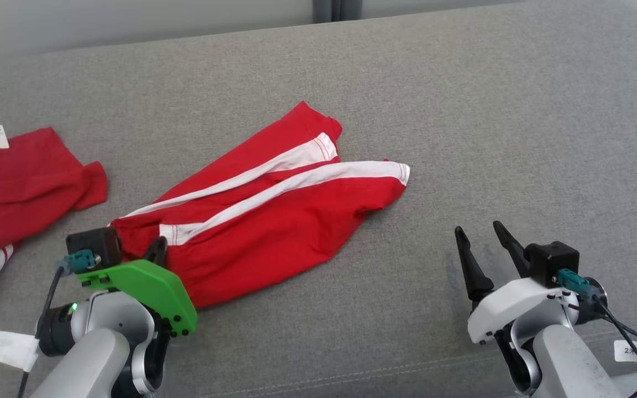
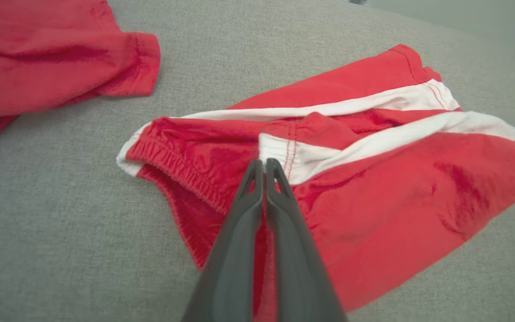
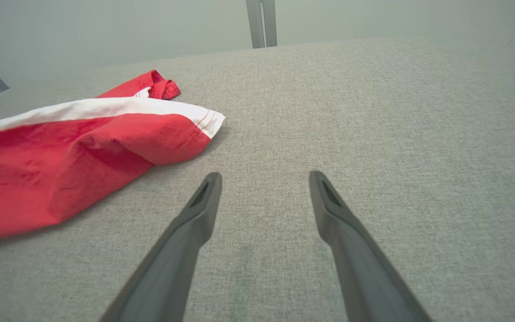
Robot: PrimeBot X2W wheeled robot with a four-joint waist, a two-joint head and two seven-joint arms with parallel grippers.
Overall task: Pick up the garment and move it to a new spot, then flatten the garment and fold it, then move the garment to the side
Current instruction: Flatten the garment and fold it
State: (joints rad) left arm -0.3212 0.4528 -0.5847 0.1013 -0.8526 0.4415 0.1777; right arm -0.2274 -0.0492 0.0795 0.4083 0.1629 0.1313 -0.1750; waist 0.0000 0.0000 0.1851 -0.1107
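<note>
The left gripper [image 2: 265, 164] is closed, pinching the waistband end of the red shorts [image 1: 274, 221]. The right gripper [image 1: 477, 228] stands open above the grey cushion [image 1: 490, 110], apart from the shorts. The shorts lie crumpled mid-cushion, white stripes up, legs pointing away. A red shirt [image 1: 20, 177] lies beyond, left.

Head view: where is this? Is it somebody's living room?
Probably an indoor room, maybe a living room or a test lab. The wide gray cushioned surface looks like a sofa, red shorts and a tagged red shirt lie on it, and a pale wall stands behind.
</note>
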